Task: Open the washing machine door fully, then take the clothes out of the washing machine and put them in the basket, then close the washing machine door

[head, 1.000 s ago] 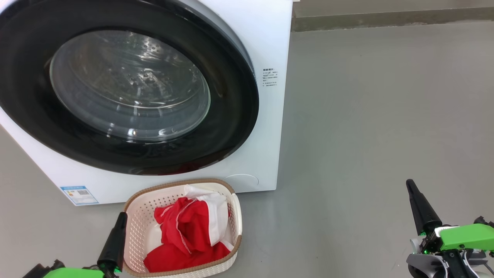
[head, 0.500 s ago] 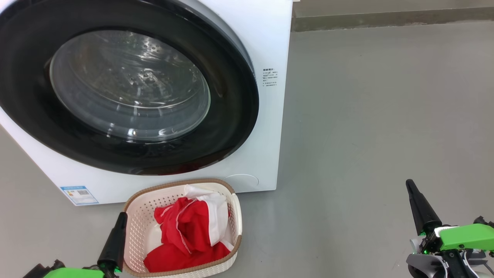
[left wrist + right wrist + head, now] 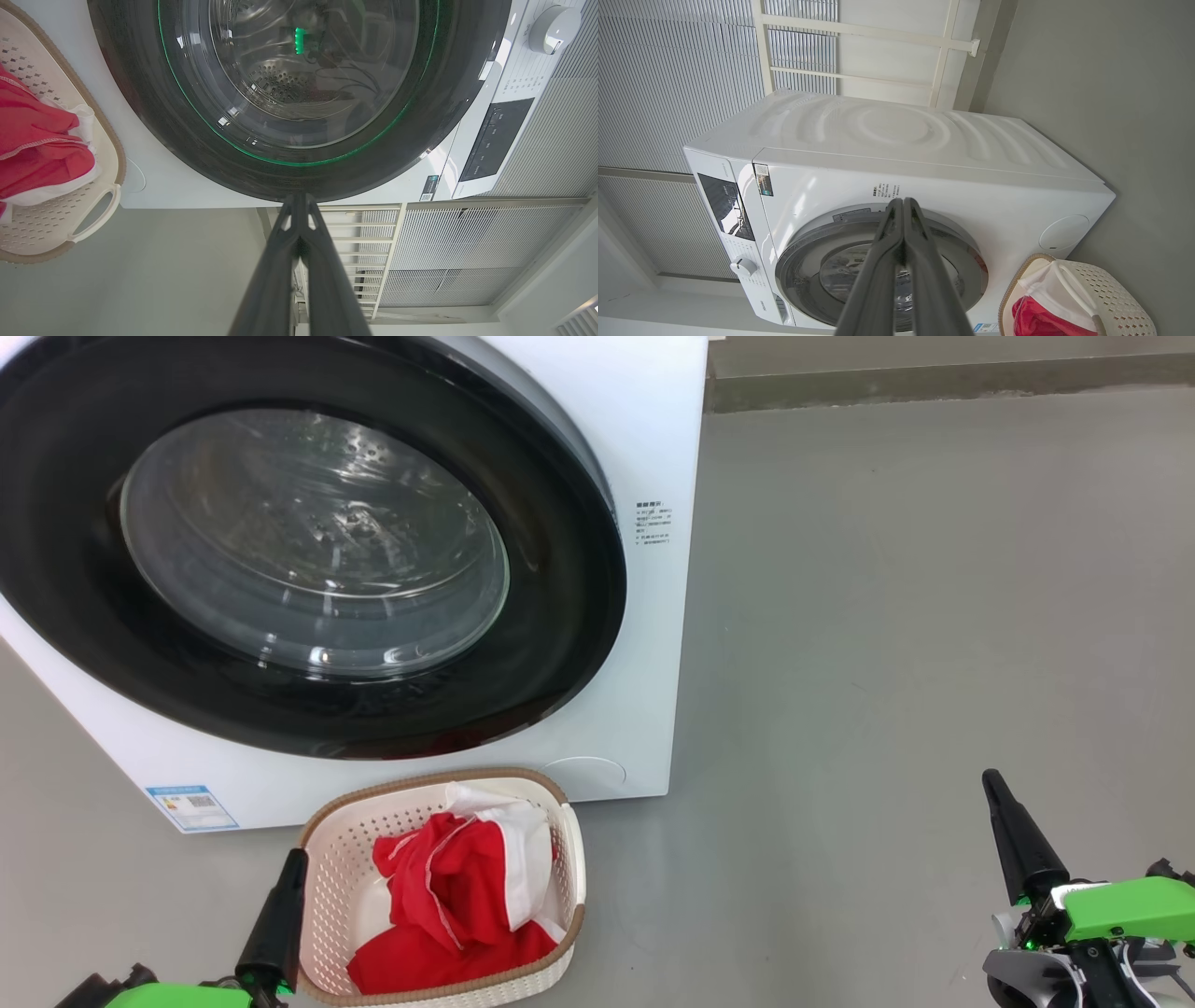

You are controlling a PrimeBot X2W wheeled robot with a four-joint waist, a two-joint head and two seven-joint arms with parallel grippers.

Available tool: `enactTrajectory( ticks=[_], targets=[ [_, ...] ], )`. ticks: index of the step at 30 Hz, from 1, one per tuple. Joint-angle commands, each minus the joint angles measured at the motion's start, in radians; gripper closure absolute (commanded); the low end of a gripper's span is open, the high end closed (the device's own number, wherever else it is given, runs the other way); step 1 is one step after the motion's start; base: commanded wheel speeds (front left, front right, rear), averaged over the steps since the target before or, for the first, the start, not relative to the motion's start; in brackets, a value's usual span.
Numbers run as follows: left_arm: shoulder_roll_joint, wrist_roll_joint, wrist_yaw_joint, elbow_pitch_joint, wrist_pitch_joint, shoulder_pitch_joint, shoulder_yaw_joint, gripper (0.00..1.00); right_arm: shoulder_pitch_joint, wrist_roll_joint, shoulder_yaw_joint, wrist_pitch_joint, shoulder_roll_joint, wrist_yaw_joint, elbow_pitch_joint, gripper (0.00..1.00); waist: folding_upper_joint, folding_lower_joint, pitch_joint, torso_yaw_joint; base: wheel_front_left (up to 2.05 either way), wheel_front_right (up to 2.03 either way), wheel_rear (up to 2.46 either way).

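Observation:
The white washing machine [image 3: 644, 448] stands at the upper left in the head view, its black-rimmed glass door [image 3: 308, 541] shut flat against the front. On the floor before it sits the cream basket [image 3: 571, 859], holding the red and white clothes [image 3: 457, 896]. My left gripper [image 3: 297, 855] rests shut and empty at the basket's left rim. Far to the right, my right gripper [image 3: 991, 778] is shut and empty above the floor. In the left wrist view the door [image 3: 299, 93] is close ahead of the shut gripper [image 3: 299, 197]. The right wrist view shows the washing machine [image 3: 901, 140], basket [image 3: 1115, 294] and shut gripper [image 3: 902, 200].
Grey floor [image 3: 934, 616] spreads to the right of the machine, up to a wall base [image 3: 934, 378]. A control panel and knob [image 3: 553, 21] sit above the door. Ribbed wall panels [image 3: 668, 70] stand behind the machine.

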State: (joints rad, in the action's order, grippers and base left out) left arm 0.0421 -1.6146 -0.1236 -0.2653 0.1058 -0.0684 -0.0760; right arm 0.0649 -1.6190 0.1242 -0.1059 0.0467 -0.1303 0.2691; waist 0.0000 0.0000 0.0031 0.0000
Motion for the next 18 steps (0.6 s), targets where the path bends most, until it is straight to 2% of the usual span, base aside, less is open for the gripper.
enactTrajectory(
  ticks=[1, 18],
  targets=[
    [0.010, 0.005, -0.007, 0.020, 0.007, -0.040, -0.037, 1.00, 0.043, 0.008, -0.013, -0.005, 0.006, 0.000, -0.025, 1.00, 0.0000, 0.0000, 0.000, 0.000, 0.00, 0.00, 0.00],
    [0.009, 0.006, -0.007, 0.020, 0.007, -0.040, -0.037, 1.00, 0.043, 0.009, -0.013, -0.006, 0.006, 0.000, -0.024, 1.00, 0.0000, 0.0000, 0.000, 0.000, 0.00, 0.00, 0.00]
  ],
)
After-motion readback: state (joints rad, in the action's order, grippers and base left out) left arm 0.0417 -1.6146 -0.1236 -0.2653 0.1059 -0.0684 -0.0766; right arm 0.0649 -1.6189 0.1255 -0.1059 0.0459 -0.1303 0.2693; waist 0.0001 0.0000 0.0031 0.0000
